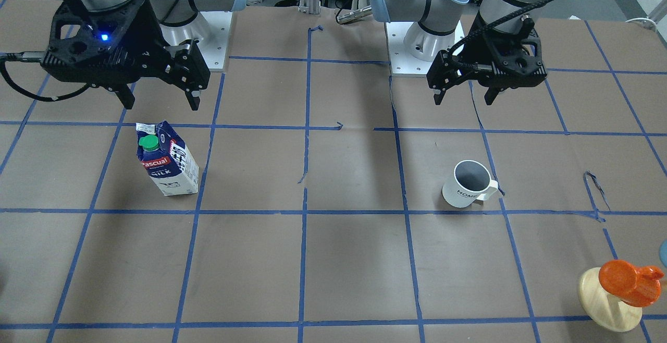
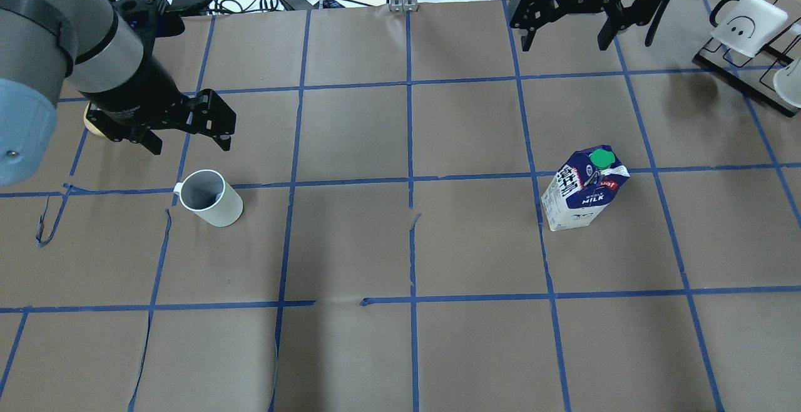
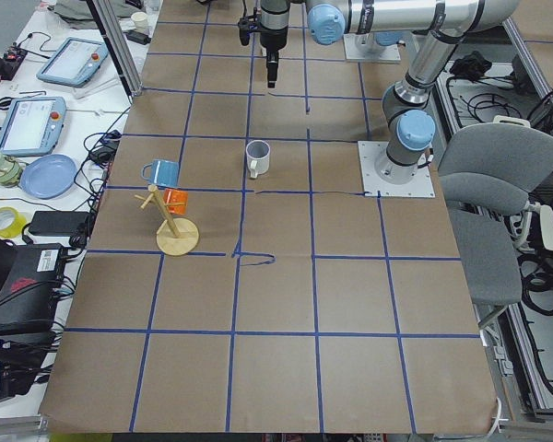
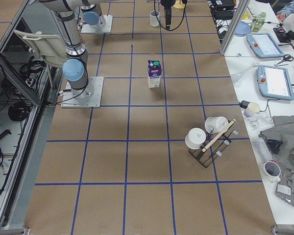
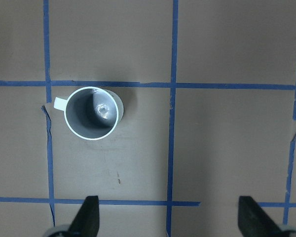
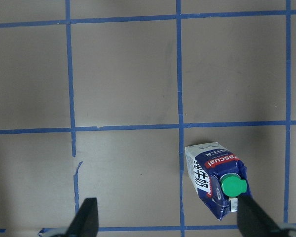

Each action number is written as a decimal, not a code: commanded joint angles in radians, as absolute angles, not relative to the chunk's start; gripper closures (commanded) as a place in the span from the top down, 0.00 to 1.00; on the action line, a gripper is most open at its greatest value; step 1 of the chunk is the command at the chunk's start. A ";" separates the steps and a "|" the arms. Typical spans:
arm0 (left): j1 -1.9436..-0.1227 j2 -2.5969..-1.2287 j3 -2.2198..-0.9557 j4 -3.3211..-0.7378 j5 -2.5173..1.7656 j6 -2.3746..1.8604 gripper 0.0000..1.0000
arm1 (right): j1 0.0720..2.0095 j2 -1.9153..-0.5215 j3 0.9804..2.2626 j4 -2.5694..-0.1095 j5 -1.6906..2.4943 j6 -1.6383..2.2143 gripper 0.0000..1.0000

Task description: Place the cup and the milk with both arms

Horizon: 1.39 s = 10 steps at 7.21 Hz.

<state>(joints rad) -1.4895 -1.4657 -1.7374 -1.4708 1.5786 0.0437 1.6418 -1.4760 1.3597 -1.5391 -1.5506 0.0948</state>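
The white cup [image 1: 466, 184] with a dark grey inside stands upright on the brown paper; it also shows in the overhead view [image 2: 209, 198] and the left wrist view [image 5: 92, 113]. My left gripper [image 1: 464, 98] is open and empty, raised above the table just behind the cup [image 2: 189, 146]. The blue and white milk [image 1: 168, 159] carton with a green cap stands upright, also in the overhead view [image 2: 583, 196] and the right wrist view [image 6: 216, 180]. My right gripper [image 1: 161, 104] [image 2: 563, 44] is open and empty, raised behind the milk.
An orange cup on a wooden stand [image 1: 622, 285] is at the table's end on my left, with a blue mug [image 3: 161, 172] beside it. A black rack with white cups [image 2: 751, 30] stands at the far right. Blue tape lines grid the paper.
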 commanded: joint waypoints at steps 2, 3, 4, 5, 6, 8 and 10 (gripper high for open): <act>-1.364 -1.491 -1.750 -1.465 1.577 0.061 1.00 | 1.643 -1.453 1.365 -1.588 -1.552 0.094 1.00; -1.321 -1.511 -1.752 -1.465 1.575 0.066 1.00 | 1.641 -1.451 1.365 -1.607 -1.554 0.094 1.00; -1.283 -1.528 -1.762 -1.465 1.565 0.063 1.00 | 1.638 -1.451 1.368 -1.608 -1.554 0.095 1.00; -1.251 -1.540 -1.796 -1.441 1.562 0.067 1.00 | 1.638 -1.451 1.364 -1.609 -1.554 0.095 1.00; -1.237 -1.563 -1.857 -1.369 1.563 0.072 1.00 | 1.638 -1.451 1.364 -1.609 -1.554 0.095 1.00; -1.221 -1.618 -1.968 -1.234 1.565 0.058 1.00 | 1.637 -1.450 1.364 -1.609 -1.554 0.092 1.00; -1.220 -1.673 -1.971 -1.200 1.566 0.051 1.00 | 1.638 -1.450 1.365 -1.609 -1.552 0.092 1.00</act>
<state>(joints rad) -1.2214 -1.6382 -1.9621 -1.2299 1.5650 0.0567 1.6378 -1.4504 1.3641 -1.6091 -1.5529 0.0927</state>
